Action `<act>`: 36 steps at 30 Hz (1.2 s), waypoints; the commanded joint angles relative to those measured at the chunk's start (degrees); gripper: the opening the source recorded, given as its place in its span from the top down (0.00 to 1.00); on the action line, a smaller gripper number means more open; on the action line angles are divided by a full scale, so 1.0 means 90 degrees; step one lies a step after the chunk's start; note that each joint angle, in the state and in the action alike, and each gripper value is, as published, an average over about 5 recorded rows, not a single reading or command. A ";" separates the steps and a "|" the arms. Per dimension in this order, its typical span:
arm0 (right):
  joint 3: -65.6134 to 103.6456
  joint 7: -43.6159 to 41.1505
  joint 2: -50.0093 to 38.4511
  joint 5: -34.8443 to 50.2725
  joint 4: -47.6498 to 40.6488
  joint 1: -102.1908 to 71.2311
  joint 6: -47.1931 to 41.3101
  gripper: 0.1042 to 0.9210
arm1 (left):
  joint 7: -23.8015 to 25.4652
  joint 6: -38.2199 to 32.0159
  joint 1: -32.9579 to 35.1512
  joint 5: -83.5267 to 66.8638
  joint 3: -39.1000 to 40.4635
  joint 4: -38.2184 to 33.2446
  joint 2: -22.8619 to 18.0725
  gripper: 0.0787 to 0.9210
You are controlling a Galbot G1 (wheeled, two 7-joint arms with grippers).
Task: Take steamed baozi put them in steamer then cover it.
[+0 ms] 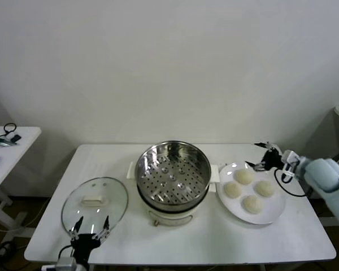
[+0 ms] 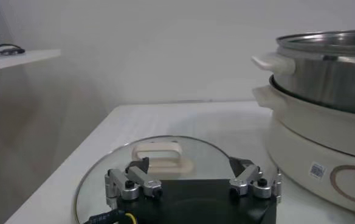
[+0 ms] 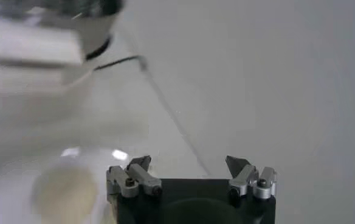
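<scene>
While four pale buns lie on a plate, the pot beside them stands uncovered.
Baozi: the steamed baozi [image 1: 248,190] lie in a loose cluster on a white plate [image 1: 272,215], just right of the steamer, none touching the pot.
Steamer: the steamer [image 1: 173,174] stands near the middle of the white table [image 1: 214,240]; its perforated steel basket holds nothing and sits on the white pot base.
Cover: the cover [image 1: 95,204] lies flat on the table left of the steamer, apart from it, its cream handle up.
Right gripper: the right gripper [image 1: 264,157] hovers at the far edge of the plate, right of the steamer, jaws spread wide and holding nothing.
Left gripper: the left gripper [image 1: 90,230] waits at the cover's near rim, left of the steamer, jaws spread and holding nothing.
Obstacles: between the buns and the basket only the steamer's right side handle [image 1: 214,173] juts toward the plate.
Surroundings: a side table [image 1: 14,148] with dark small items stands well left of the steamer; a plain wall rises behind.
</scene>
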 commanded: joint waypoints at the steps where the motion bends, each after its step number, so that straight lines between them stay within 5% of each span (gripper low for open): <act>1: -0.4831 -0.3395 -0.0640 -0.1087 -0.1381 0.4378 0.0907 0.12 | 0.0006 -0.0037 0.0028 0.0035 0.0057 0.0031 -0.0010 0.12; 18: -0.5891 -0.2906 0.2310 -0.0535 -0.4020 0.4800 0.0255 0.12 | 0.0020 -0.0084 0.0147 -0.0005 0.0064 -0.0012 0.0032 0.12; 36: -0.4570 -0.2465 0.3367 -0.1449 -0.5465 0.3819 0.0444 0.12 | 0.0004 -0.0175 0.0210 -0.0039 0.0048 0.0087 0.0006 0.12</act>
